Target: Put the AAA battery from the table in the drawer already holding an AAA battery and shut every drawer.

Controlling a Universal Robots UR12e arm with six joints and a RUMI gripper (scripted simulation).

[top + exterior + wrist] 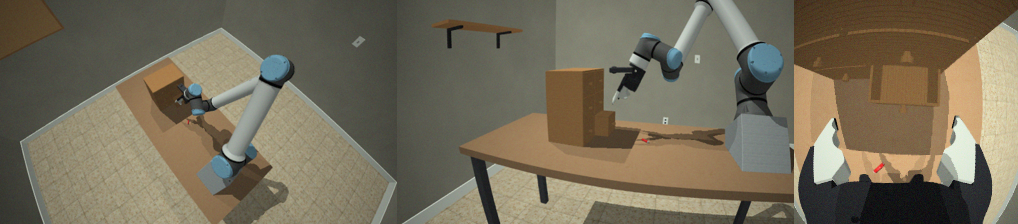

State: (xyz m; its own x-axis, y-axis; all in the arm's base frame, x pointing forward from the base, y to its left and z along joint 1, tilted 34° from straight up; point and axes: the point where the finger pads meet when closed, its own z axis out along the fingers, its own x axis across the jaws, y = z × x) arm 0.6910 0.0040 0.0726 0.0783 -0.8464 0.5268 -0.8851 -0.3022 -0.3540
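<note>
Status: one drawer (pixel 602 124) (pixel 905 85) in the bottom row of the chest (pixel 163 77) (pixel 565 106) (pixel 906 45) is out, the rest of the fronts I can see look closed. Chest is upright. Whether it has slid or turned, can't tell from here. AAA battery (pixel 188 122) (pixel 645 140) (pixel 879 168), the red one, is lying on the table (pixel 178 146) (pixel 674 162) (pixel 966 95), out in front of the open drawer and well apart from the chest, so no placing done. Fingers (pixel 180 99) (pixel 618 97) are wide apart with nothing between them, up above the open drawer and a bit out from the chest front. Wrist view looks down into that drawer; I can't make out a battery in it, but part of the inside is dark, so I wouldn't call it either way. My read: search phase, early. Left to do: confirm which drawer has the matching battery, pick the one off the table, drop it in there, push everything shut. Watch the pull length if another drawer gets opened, no stops, and push gently so the chest doesn't shift.
</note>
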